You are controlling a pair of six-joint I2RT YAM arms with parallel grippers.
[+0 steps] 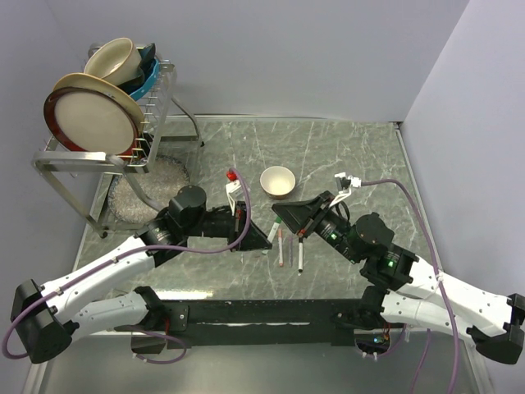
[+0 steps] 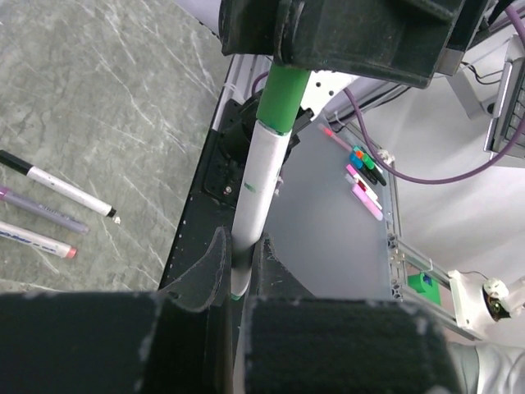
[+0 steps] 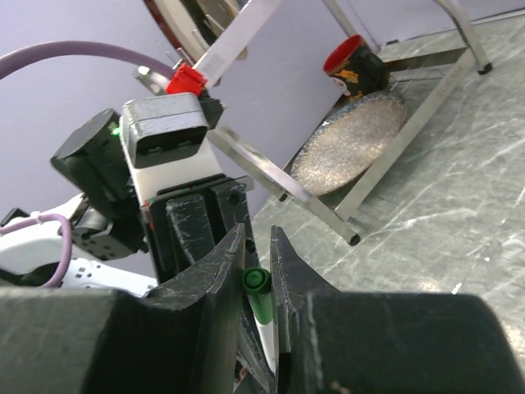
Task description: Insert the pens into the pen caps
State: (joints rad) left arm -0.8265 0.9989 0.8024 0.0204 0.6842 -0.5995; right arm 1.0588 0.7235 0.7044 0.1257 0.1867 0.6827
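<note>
- Nearest, just right of centre, three slim pens lie loose and side by side on the grey marbled worktop (image 1: 353, 156): a black-ended pen (image 2: 61, 187), a greyish pen (image 2: 45, 212) that is hard to make out, and a red-tipped pen (image 2: 37, 238).
- Just beyond them the two arms meet over the middle of the worktop.
- The left end effector (image 2: 238, 256) is clenched on the lower barrel of a fourth, white pen (image 2: 261, 185), holding it up off the worktop.
- The right end effector (image 3: 257, 263) is clamped on the green cap (image 2: 284, 94), which sits over that pen's upper end.
- The step in hand looks like capping the green pen, and the cap seems to be on the barrel already. I cannot tell whether it is fully seated.
- The next move probably calls for a straight push along the pen's axis until the cap is snug, then one side letting go.
- My count at the worktop is four pens and one cap. I cannot find a red or black cap.
- Farther back, at centre, stands one small cream bowl (image 1: 277, 194).
- Farthest, at the left, one wire dish rack (image 1: 156, 107) holds two large plates and what look like two bowls.
</note>
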